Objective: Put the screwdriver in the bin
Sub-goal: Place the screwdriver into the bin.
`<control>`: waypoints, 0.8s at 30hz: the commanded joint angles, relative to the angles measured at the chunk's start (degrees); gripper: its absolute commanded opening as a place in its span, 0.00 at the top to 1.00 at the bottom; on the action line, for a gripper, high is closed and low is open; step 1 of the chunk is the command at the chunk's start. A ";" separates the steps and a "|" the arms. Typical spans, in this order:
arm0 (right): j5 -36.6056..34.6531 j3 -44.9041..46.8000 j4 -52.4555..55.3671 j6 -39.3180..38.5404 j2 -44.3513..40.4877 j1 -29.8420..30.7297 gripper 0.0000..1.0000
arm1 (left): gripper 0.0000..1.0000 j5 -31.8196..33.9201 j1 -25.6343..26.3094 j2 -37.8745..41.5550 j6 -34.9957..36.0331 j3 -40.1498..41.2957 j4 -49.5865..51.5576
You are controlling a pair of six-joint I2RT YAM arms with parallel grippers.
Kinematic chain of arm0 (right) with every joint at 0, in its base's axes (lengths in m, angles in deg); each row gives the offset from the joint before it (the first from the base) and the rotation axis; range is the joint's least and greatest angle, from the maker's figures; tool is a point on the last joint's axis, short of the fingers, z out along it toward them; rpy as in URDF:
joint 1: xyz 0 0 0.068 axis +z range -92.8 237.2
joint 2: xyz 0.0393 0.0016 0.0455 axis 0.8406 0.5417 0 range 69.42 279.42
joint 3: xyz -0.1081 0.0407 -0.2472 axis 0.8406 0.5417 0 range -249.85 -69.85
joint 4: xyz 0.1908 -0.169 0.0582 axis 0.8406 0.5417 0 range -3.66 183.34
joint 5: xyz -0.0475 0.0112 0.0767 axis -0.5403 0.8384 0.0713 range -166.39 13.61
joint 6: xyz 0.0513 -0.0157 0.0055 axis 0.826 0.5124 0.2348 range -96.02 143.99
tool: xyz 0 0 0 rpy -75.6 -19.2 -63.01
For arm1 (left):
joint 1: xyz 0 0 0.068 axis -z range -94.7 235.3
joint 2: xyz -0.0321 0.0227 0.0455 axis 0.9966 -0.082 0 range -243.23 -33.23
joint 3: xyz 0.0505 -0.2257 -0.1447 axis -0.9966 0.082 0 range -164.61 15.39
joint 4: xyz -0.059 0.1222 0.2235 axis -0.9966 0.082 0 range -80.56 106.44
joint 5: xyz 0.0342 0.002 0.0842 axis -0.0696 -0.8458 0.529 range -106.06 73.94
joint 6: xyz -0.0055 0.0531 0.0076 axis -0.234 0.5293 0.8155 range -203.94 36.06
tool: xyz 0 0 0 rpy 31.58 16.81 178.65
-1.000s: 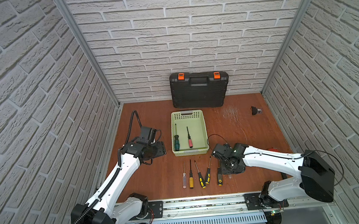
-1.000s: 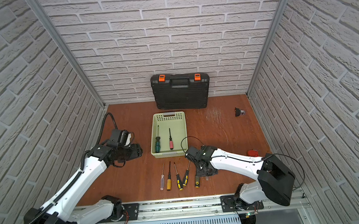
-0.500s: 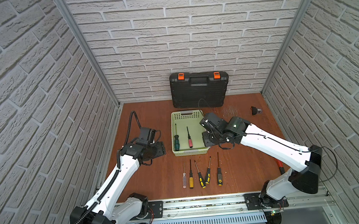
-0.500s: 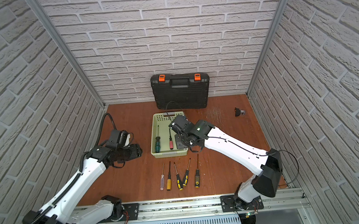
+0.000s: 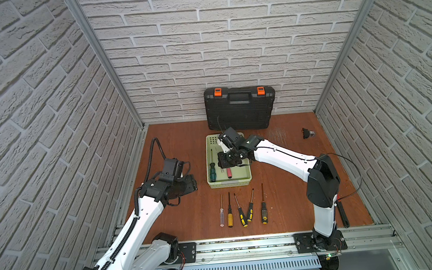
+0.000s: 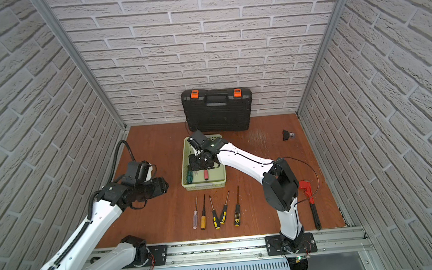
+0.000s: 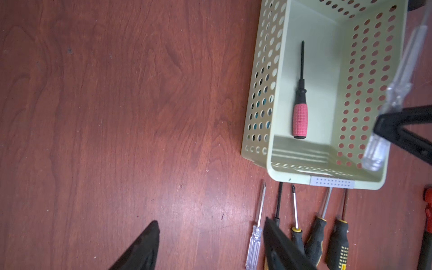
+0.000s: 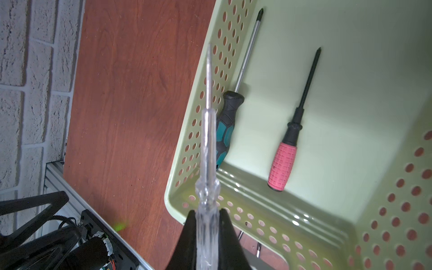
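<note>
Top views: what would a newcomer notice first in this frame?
The right hand hangs over the pale green bin, shut on a clear-handled screwdriver. Inside the bin lie a pink-handled screwdriver and a teal-handled screwdriver. A row of five screwdrivers lies just in front of the bin.

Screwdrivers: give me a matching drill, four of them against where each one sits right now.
Things
1. clear-handled screwdriver
2. pink-handled screwdriver
3. teal-handled screwdriver
4. orange-handled screwdriver

Places
A. on the table, in the row in front of the bin
B. in the bin, along its perforated side wall
C. pinched between the fingers of the right gripper
D. in the bin, mid-floor, clear of the side walls

Pairs: 1-C, 2-D, 3-B, 4-A
</note>
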 commanded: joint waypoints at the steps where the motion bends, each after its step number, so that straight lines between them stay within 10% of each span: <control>1: 3.23 0.35 -6.58 1.64 0.58 -0.79 0.94 | 0.29 0.63 -0.47 1.67 -0.47 1.05 1.50; 24: -1.56 1.09 -11.27 4.09 11.23 -2.05 0.93 | 0.29 -0.22 -0.48 0.86 -1.93 1.70 0.57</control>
